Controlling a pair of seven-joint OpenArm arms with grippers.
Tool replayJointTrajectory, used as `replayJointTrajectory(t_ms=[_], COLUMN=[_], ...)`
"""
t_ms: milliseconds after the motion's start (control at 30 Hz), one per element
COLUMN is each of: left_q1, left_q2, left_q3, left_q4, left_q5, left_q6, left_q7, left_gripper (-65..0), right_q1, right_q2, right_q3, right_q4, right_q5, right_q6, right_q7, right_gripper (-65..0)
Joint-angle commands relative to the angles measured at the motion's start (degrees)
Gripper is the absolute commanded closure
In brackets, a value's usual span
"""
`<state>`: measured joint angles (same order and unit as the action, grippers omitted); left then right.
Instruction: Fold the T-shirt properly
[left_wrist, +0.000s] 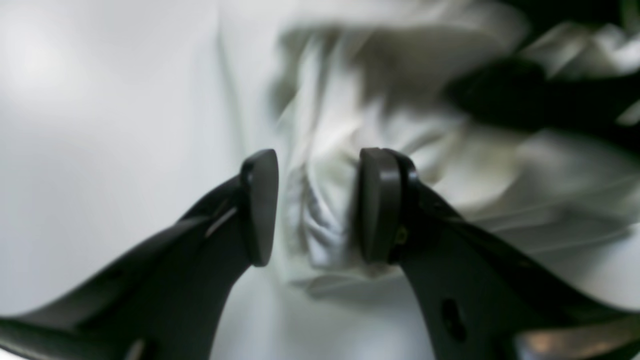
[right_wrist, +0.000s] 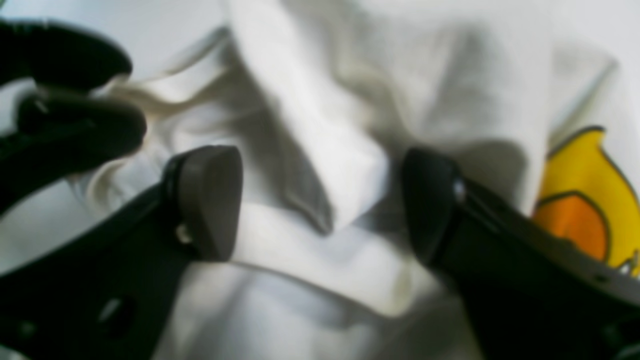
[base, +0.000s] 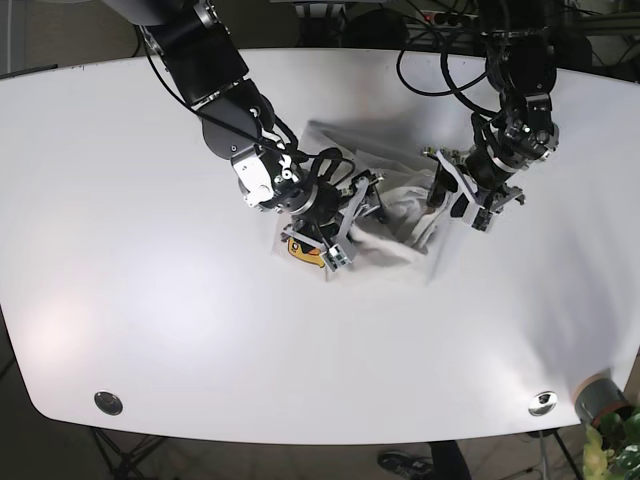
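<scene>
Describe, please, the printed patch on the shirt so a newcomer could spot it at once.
On the white table, find the crumpled white shirt bunched between the two arms at the centre. The print peeks out at the shirt's edge beside the right pincer. It is yellow and orange with a dark outline, the only colour on the cloth.

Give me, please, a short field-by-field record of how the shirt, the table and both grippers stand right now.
shirt: white T-shirt, crumpled in a heap, not folded
print: yellow and orange print showing at one edge
table: white table, shirt near its middle
left gripper: left gripper partly shut, bunched cloth between its pads
right gripper: right gripper open, astride a raised fold
</scene>
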<state>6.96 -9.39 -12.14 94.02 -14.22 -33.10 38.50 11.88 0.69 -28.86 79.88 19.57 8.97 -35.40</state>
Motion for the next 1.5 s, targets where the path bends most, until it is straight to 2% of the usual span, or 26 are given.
replayJointTrajectory(t_ms=[0,133,200,433,833,900,1000,1200,1267,1333,1400,1467], left_q1=[-1.03,-1.03,-0.76,-0.5,0.73,1.08,1.17,1.17,1.17,1.08,1.08,0.99], left_q2=[-0.59,-0.68,-0.85,-0.85,-0.85,-0.85,-0.85,-0.85,-0.85,-0.85,-0.68,-0.5], left_q3=[0.76,0.76,0.76,0.49,0.41,0.41,0.41,0.32,0.23,-1.0,-2.76,-3.9], left_q4=[-3.42,-6.5,-6.5,-6.33,-4.57,-4.22,-3.86,-3.86,-3.69,-2.37,-0.79,0.62], left_q5=[0.46,0.99,1.08,1.08,1.08,1.08,1.08,0.81,0.72,0.72,0.72,0.72], left_q6=[-0.17,-0.26,-0.26,-0.26,-0.26,-0.26,-0.26,-0.26,-0.26,-0.26,-0.26,-0.26], left_q7=[-1.97,-6.02,-6.98,-6.98,-6.98,-6.98,-6.98,-6.98,-6.98,-6.98,-6.98,-6.98], left_gripper=[-24.4,-24.4,-24.4,-24.4,-24.4,-24.4,-24.4,-24.4,-24.4,-24.4,-24.4,-24.4], right_q1=[1.26,1.62,1.79,6.89,18.49,20.08,22.36,26.49,26.85,26.85,26.85,26.85], right_q2=[-0.56,-0.64,-0.73,-1.08,-8.73,-9.69,-9.69,-9.69,-9.69,-9.69,-9.69,-9.69], right_q3=[0.07,0.07,0.07,0.07,0.07,0.07,-0.02,-0.02,-0.02,0.07,0.07,0.07], right_q4=[2.28,3.86,4.74,4.56,-10.56,-13.99,-19.08,-26.91,-27.44,-27.61,-27.61,-27.52], right_q5=[0.69,0.78,0.69,1.13,0.6,0.6,1.13,1.22,1.22,1.22,1.31,2.27], right_q6=[0.48,0.3,0.21,0.13,0.48,0.48,0.48,0.39,0.13,0.04,0.04,0.04], right_q7=[1.42,1.16,1.07,1.07,1.6,3.53,8.8,14.69,16.01,16.89,16.98,16.98], right_gripper=[-30.3,-10.3,-5.9,-5.7,-5.7,-5.7,-5.7,-5.7,-6.7,-12.7,-22.7,-35.7])
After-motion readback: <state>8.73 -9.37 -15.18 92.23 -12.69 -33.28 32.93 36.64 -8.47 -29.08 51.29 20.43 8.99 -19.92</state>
